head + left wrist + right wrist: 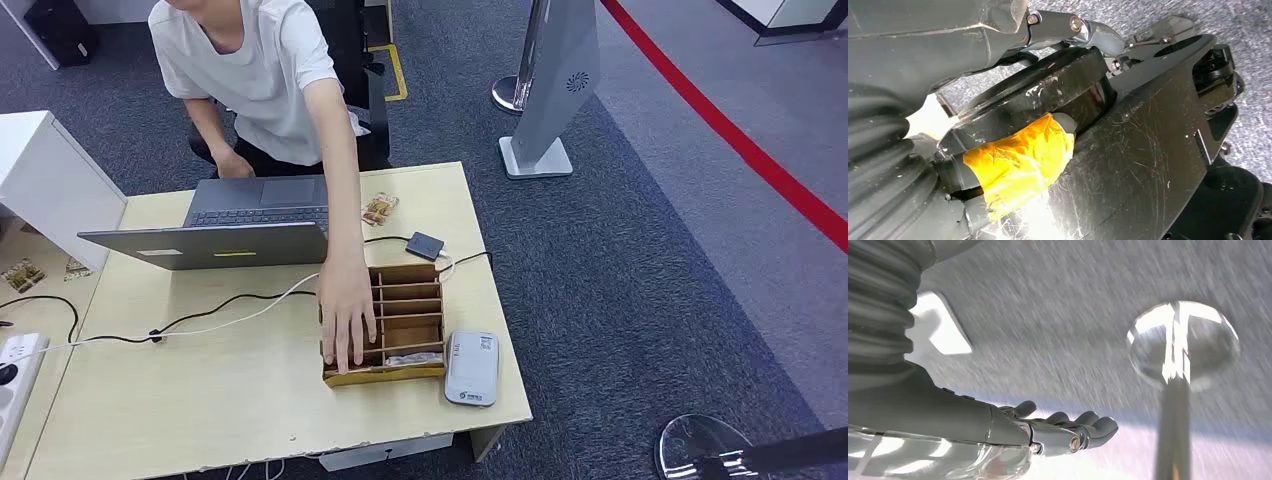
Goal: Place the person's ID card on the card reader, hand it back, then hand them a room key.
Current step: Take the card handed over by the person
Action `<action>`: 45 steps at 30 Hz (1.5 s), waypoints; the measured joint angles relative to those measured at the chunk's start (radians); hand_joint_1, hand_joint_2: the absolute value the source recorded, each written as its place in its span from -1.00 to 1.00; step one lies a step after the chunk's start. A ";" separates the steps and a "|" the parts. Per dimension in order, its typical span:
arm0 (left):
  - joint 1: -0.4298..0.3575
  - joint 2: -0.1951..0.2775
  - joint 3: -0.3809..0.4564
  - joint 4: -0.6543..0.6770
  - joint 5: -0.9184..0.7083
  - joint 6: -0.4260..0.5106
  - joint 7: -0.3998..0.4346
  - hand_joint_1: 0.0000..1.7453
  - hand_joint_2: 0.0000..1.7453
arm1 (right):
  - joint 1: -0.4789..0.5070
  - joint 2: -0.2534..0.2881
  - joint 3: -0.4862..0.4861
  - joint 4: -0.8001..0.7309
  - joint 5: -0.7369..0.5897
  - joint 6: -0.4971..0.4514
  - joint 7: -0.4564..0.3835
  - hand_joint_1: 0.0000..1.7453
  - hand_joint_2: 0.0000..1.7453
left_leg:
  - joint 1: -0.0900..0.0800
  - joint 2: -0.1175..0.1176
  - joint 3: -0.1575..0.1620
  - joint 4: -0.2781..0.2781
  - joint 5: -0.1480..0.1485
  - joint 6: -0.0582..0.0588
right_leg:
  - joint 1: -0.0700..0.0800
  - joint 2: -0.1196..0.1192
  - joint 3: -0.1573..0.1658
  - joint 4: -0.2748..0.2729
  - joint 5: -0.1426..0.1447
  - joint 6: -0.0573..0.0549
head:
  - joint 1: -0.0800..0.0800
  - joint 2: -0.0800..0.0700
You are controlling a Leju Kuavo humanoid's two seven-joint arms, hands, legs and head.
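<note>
Head view: a person's hand (347, 310) reaches from the upper left of the frame into the wooden divider box (400, 325) at centre, fingers at its near compartments; whether it holds a card I cannot tell. No ID card is plainly visible. The white card reader (472, 367) lies just right of the box, near the tabletop (200, 390) edge. In the right wrist view the right hand (1068, 427) hangs over carpet, fingers loosely curled and holding nothing. The left hand's state cannot be told. Likely risk: reaching in while the person's arm crosses the box could strike it, or nudge the reader off the edge.
</note>
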 joint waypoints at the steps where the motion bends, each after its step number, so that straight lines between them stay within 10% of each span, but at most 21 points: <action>1: 0.000 0.000 -0.007 0.001 0.003 0.001 -0.006 -1.00 1.00 | -0.002 -0.006 -0.008 -0.007 0.001 0.000 -0.010 -1.00 1.00 | 0.000 0.000 0.000 0.000 0.000 0.000 | 0.000 0.000 0.000 0.000 0.000 0.000 | 0.000 0.000; 18: -0.016 -0.003 -0.163 0.038 0.104 -0.010 -0.086 -1.00 1.00 | -0.016 -0.123 0.011 -0.430 -0.081 0.035 -0.245 -1.00 1.00 | 0.000 -0.001 0.000 0.000 0.000 0.000 | 0.000 0.000 0.000 0.000 0.000 0.001 | 0.000 0.000; 21: -0.017 -0.003 -0.174 0.041 0.110 -0.015 -0.091 -1.00 -0.50 | 0.009 -0.123 0.067 -0.523 -0.118 0.035 -0.239 -1.00 1.00 | 0.000 0.000 0.000 0.000 0.000 0.000 | 0.000 0.000 0.000 0.000 0.000 0.001 | 0.000 0.000; 22: -0.017 -0.003 -0.179 0.043 0.112 -0.016 -0.092 -1.00 -0.50 | 0.017 -0.123 0.086 -0.552 -0.130 0.035 -0.235 -1.00 1.00 | 0.000 0.000 0.000 0.000 0.000 0.000 | 0.000 0.000 0.000 0.000 0.000 0.001 | 0.000 0.000; 25: -0.019 -0.003 -0.194 0.046 0.120 -0.021 -0.098 -1.00 1.00 | 0.042 -0.124 0.147 -0.636 -0.166 0.031 -0.225 -1.00 1.00 | 0.000 0.000 0.000 0.000 0.000 0.000 | 0.000 0.000 0.000 0.000 0.000 0.001 | 0.000 0.000; 45: -0.032 0.000 -0.240 0.060 0.150 -0.060 -0.105 -1.00 1.00 | 0.120 -0.261 0.654 -1.018 -0.295 -0.067 -0.045 -1.00 1.00 | 0.000 -0.001 -0.002 0.000 0.000 0.000 | 0.000 -0.001 0.000 0.001 0.000 0.001 | 0.000 0.000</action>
